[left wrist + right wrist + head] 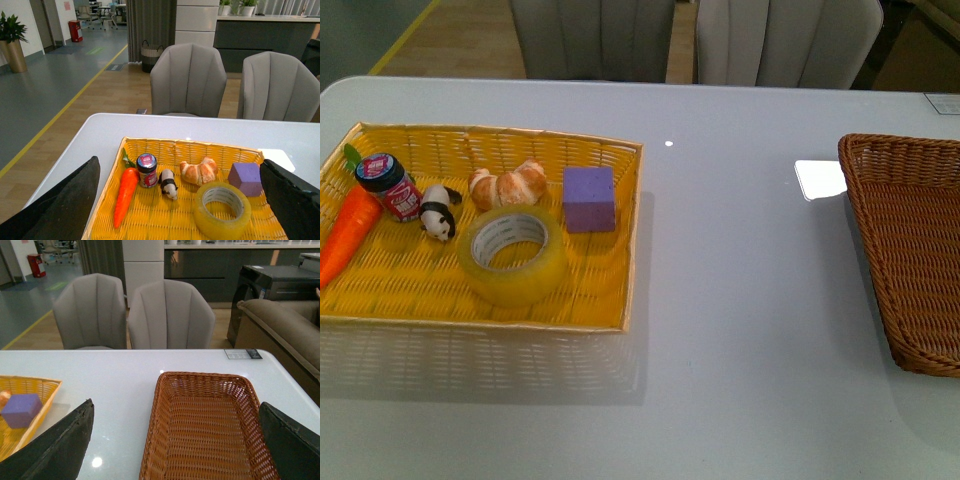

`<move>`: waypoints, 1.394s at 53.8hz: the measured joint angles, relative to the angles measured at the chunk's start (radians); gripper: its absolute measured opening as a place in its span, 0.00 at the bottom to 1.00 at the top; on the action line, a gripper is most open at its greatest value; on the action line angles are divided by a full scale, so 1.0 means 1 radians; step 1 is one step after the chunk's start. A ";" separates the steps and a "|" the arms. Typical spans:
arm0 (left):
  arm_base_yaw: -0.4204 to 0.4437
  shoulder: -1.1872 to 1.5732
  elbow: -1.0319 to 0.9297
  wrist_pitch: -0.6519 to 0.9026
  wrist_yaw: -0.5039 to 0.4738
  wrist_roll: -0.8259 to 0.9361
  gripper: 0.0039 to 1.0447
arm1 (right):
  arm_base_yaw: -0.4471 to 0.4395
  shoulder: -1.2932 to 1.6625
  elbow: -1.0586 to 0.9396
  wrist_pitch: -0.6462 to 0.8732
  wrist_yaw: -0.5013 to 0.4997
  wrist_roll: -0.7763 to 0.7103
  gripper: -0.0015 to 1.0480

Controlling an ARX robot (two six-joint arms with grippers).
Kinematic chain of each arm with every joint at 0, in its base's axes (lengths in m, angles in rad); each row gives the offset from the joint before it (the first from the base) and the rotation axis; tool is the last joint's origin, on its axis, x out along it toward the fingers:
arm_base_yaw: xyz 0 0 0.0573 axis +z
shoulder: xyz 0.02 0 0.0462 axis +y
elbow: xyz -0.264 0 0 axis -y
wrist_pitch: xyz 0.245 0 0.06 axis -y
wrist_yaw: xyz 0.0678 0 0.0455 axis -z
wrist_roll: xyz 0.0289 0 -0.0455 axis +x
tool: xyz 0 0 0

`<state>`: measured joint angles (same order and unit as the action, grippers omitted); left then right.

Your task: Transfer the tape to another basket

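The tape (pixel 520 277), a wide translucent yellow roll with a white core, lies flat in the yellow woven basket (pixel 400 285) at the table's left, just in front of the purple cube (pixel 589 198). The dark brown wicker basket (pixel 910 250) stands at the right edge of the table with nothing in it. Neither arm shows in the front view. My left gripper (pixel 178 169) hovers open above and before the yellow basket (pixel 165 222), with the tape (pixel 215 227) low between its fingers. My right gripper (pixel 176 405) is open short of the brown basket (pixel 205 435).
Sharing the yellow basket are a croissant (pixel 508 185), a toy panda (pixel 438 212), a small jar (pixel 390 186) and a carrot (pixel 348 232). White tabletop (pixel 740 260) separates the two baskets. Two grey chairs (pixel 590 35) stand behind the far edge.
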<state>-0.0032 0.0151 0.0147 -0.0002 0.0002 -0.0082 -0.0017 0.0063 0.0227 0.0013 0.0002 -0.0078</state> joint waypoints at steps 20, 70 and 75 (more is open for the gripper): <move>0.000 0.000 0.000 0.000 0.000 0.000 0.92 | -0.235 0.642 0.215 -0.075 -0.116 0.004 0.91; 0.000 0.000 0.000 0.000 0.000 0.000 0.92 | -0.438 2.245 1.099 0.249 -0.087 -0.330 0.91; 0.000 0.000 0.000 0.000 0.000 0.000 0.92 | -0.438 2.273 1.108 0.249 -0.087 -0.336 0.89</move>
<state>-0.0032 0.0151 0.0147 -0.0002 0.0002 -0.0078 -0.4397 2.2791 1.1309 0.2508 -0.0864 -0.3435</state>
